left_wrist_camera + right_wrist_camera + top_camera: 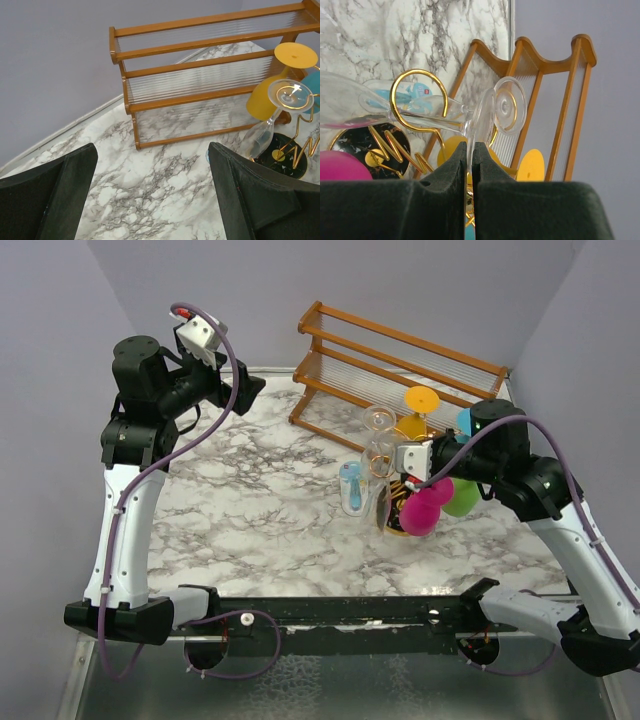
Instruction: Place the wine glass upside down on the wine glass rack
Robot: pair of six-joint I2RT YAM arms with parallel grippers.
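**Wine glass** [350, 107]: clear, upside down at the wine glass rack [290, 167]. The bowl is over the rack's black base. The stem runs across a curled gold loop [417, 71]; whether it sits inside the loop cannot be told.

**Right gripper** [472, 160]: clenched, its jaws pinching the rim of the glass's foot.

**Also on the rack:** second clear glass [510, 105], foot up; yellow glass [265, 100]; teal glass [312, 85]; pink glass [425, 508]; green glass [460, 498]. A clear and light blue container [352, 485] stands just beside the base.

**Left gripper** [152, 150]: jaws wide apart, grasping nothing, raised over the far left of the marble table [260, 500], well apart from the rack.

**Wooden shelf** [400, 355]: two-tier, at the back of the table behind the rack.
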